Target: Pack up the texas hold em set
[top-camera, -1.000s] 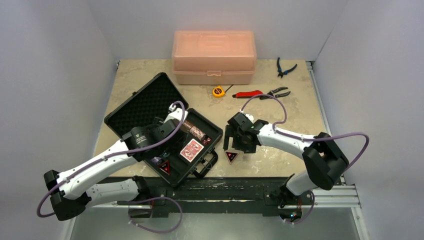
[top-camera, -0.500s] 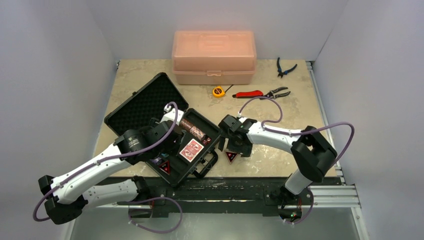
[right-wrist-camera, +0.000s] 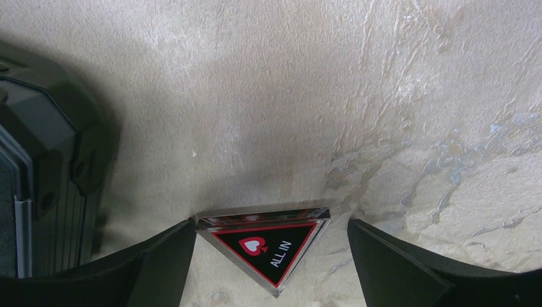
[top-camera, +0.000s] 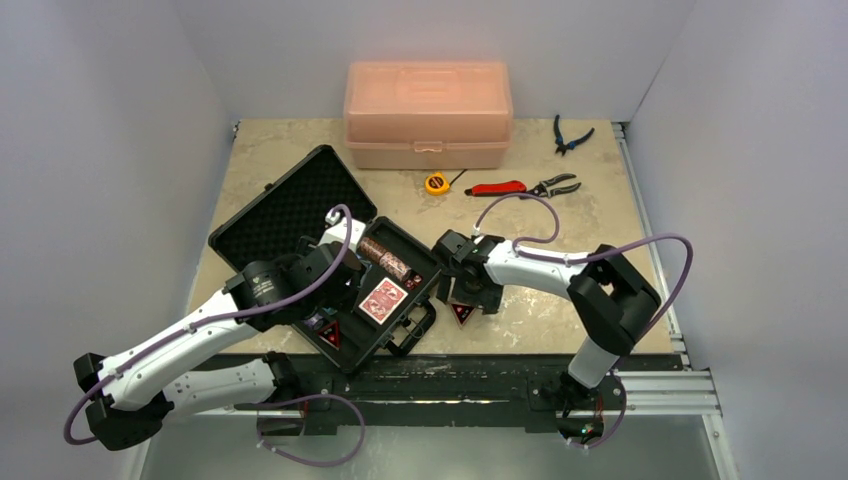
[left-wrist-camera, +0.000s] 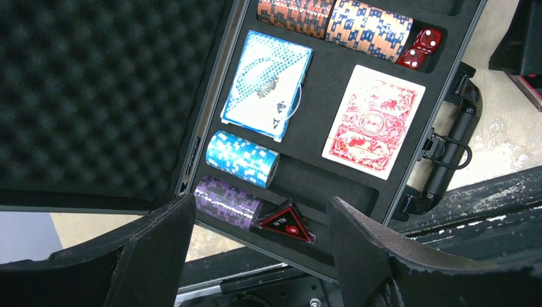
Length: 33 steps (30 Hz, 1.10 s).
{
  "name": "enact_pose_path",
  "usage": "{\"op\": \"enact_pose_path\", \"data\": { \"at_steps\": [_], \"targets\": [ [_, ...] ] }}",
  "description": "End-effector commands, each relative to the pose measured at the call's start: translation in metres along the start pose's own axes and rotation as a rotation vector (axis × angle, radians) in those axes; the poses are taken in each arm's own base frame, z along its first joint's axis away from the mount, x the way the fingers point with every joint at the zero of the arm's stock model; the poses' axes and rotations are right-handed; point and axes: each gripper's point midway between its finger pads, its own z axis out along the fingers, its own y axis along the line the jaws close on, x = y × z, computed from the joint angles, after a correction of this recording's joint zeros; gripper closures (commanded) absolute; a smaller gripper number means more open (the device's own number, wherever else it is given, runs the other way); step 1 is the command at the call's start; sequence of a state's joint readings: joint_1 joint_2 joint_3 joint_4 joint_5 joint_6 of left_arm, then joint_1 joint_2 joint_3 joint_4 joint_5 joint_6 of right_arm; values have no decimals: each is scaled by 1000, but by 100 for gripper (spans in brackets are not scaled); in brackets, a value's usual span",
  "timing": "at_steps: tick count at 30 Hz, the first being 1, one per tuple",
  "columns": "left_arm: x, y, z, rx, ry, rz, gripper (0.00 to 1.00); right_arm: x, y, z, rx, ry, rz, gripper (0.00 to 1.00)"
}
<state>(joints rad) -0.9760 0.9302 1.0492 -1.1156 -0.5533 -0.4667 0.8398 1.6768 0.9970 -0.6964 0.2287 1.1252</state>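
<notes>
The black case (top-camera: 285, 205) lies open at the left, its foam lid back. In its tray (left-wrist-camera: 332, 179) sit chip stacks (left-wrist-camera: 243, 158), a blue deck (left-wrist-camera: 267, 83), a red deck (left-wrist-camera: 374, 120), red dice (left-wrist-camera: 422, 48) and a black-red triangle (left-wrist-camera: 284, 222). My left gripper (left-wrist-camera: 261, 208) hangs open above the tray's near end, holding nothing. A second triangle (right-wrist-camera: 265, 246), marked ALL IN, lies on the table right of the case (right-wrist-camera: 38, 185). My right gripper (right-wrist-camera: 270, 225) straddles it, open. Its left finger touches the triangle's corner and the right finger stands apart.
A translucent orange box (top-camera: 428, 113) stands at the back. In front of it lie a yellow tape measure (top-camera: 435, 183), a red knife, dark-handled pliers and blue pliers (top-camera: 570, 135). The case handle (top-camera: 415, 325) juts toward the table's near edge, close to the right gripper (top-camera: 462, 298).
My right gripper has moved slightly down over the loose triangle, and its jaws have narrowed slightly. The left arm has shifted a little over the case.
</notes>
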Motion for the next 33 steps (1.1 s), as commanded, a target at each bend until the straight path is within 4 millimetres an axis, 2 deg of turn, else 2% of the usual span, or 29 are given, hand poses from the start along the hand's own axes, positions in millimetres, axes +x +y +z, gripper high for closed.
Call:
{"op": "enact_pose_path", "data": {
  "at_steps": [1,6,10,18,22,27,33],
  "targets": [
    [-4,1,-2,9,-25,-1,26,-8,3,3,28,-41,7,8],
    [-3,1,-3,8,-24,1,26,-6,5,7,34,-34,-14,16],
    [-3,0,-2,11,-25,0,26,-6,6,9,40,-34,-26,18],
    [-3,0,-2,10,-26,-1,26,-5,10,13,30,-25,-60,34],
    [-3,1,-2,6,-23,0,26,-5,10,13,25,-26,-76,39],
    [-2,1,-1,1,-21,1,26,-8,10,9,16,-38,-95,47],
    [-1,1,0,-6,-14,5,26,-15,8,-1,12,-69,-113,50]
  ]
}}
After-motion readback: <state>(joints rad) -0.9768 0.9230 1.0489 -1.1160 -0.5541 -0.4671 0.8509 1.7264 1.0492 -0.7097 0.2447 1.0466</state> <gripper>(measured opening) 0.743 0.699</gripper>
